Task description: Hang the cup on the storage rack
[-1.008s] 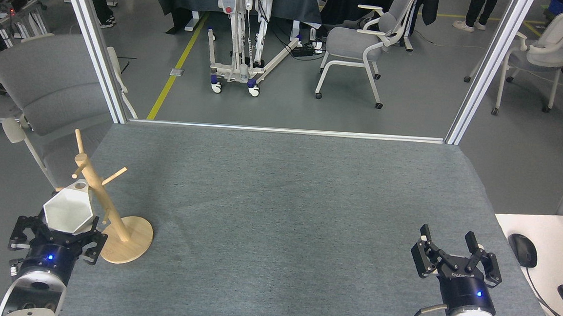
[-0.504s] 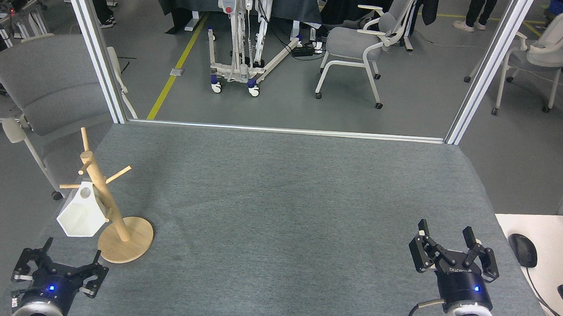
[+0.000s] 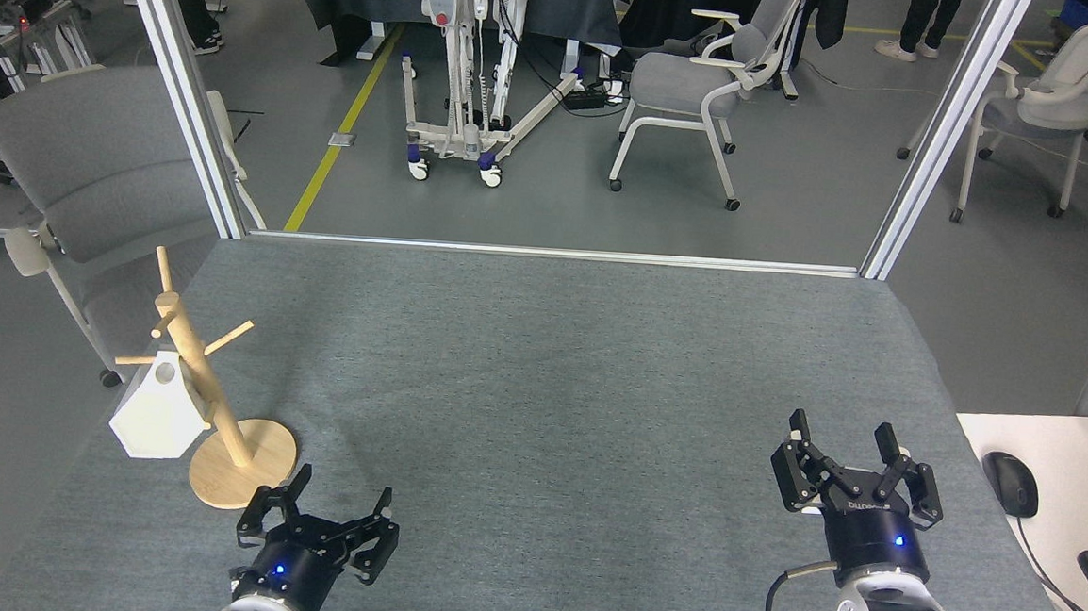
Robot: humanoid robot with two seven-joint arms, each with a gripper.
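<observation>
- You had the cup (image 3: 158, 407) hanging on the storage rack (image 3: 208, 398), by the table's (image 3: 548, 391) left edge, toward the near-left corner. Matte white, faceted hex body; round hole in the side facing up, w/ a short peg running at that hole.
- Rack was light wood: round flat disc base on the cloth, thin post leaning up-left, short angled pegs near the top. Cup hung just left of the post, touching it, its lower point near the base rim.
- Table top was grey felt-like cloth, fine weave, straight metal rail along the far edge, two alu posts at the far corners.
- Your left gripper (image 3: 339, 512) sat near the front edge, just right of the rack base, apart from it. Black linkage fingers spread wide, nothing between them.
- Your right gripper (image 3: 845, 450) was toward the right edge, fingers spread too, empty, blue LED on the wrist.
- Vs half a sec earlier: left gripper had shifted from the near-left corner, below the cup, rightward past the base. Right gripper had drifted a bit left and farther from you. Cup and rack were unchanged.
- Room: whole middle and far part of the cloth lay bare between the grippers. Left edge was tight by the rack; a white side desk w/ a mouse (image 3: 1010, 482) butted the right edge.
</observation>
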